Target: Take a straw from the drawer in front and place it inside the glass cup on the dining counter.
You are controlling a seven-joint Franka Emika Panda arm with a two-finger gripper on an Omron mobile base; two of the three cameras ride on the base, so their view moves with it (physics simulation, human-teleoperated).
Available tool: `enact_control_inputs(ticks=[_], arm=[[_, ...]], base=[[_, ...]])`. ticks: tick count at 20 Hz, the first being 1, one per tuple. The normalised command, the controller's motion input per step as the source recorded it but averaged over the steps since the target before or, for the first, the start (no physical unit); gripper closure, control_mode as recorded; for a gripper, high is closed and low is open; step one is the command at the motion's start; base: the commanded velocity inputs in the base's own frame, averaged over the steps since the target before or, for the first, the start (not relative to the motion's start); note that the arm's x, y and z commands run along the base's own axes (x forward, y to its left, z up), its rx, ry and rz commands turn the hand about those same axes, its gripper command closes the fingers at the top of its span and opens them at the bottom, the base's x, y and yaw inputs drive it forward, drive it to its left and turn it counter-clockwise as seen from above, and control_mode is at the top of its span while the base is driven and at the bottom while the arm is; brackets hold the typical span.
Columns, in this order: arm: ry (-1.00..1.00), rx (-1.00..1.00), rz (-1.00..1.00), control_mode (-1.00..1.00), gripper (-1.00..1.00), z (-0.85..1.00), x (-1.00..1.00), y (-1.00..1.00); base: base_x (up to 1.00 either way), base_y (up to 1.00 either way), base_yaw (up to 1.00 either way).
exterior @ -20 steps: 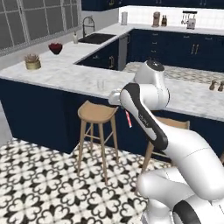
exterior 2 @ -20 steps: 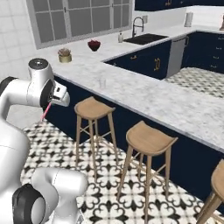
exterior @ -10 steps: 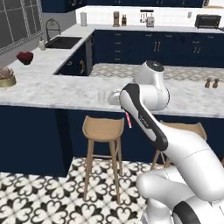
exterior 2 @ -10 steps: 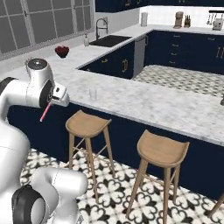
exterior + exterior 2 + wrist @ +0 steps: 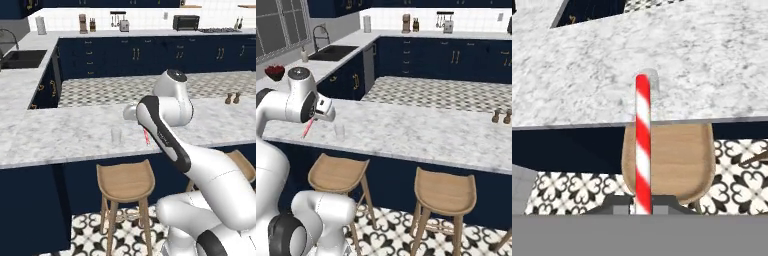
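Observation:
My gripper [image 5: 643,207] is shut on the straw [image 5: 643,145], a red-and-white striped stick that runs straight up the hand view from between the fingertips. Its far tip lines up with the glass cup [image 5: 655,95], a clear tumbler near the front edge of the dining counter [image 5: 587,75]. In the right base view the gripper [image 5: 313,118] hangs in front of the counter edge, with the straw [image 5: 307,128] slanting down to the left of the glass cup [image 5: 339,131]. From the left base view, the straw [image 5: 146,136] shows right of the glass cup [image 5: 116,136]. The drawer is out of view.
Wooden stools [image 5: 338,173] [image 5: 445,190] stand under the dining counter [image 5: 421,130], one directly below the cup [image 5: 125,181]. Two small shakers [image 5: 231,98] sit far right on the marble. A sink [image 5: 333,51] and a bowl of red fruit [image 5: 275,72] lie on the left worktop.
The whole scene has shifted in both base views, so the base has driven along and towards the dining counter. The arm keeps the same pose with the straw still gripped.

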Motion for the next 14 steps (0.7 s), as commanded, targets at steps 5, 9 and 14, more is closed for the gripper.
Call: enact_control_inputs(ticks=[5, 9, 14], arm=[[0.00, 0.00, 0.00, 1.00, 1.00, 0.00, 0.00, 0.00], [0.00, 0.00, 0.00, 1.00, 1.00, 0.00, 0.00, 0.00], [0.02, 0.00, -0.13, -1.00, 1.00, -0.07, 0.94, 0.24]], base=[[0.91, 0.58, -0.41], [0.99, 0.54, -0.30], [0.00, 0.00, 0.00]])
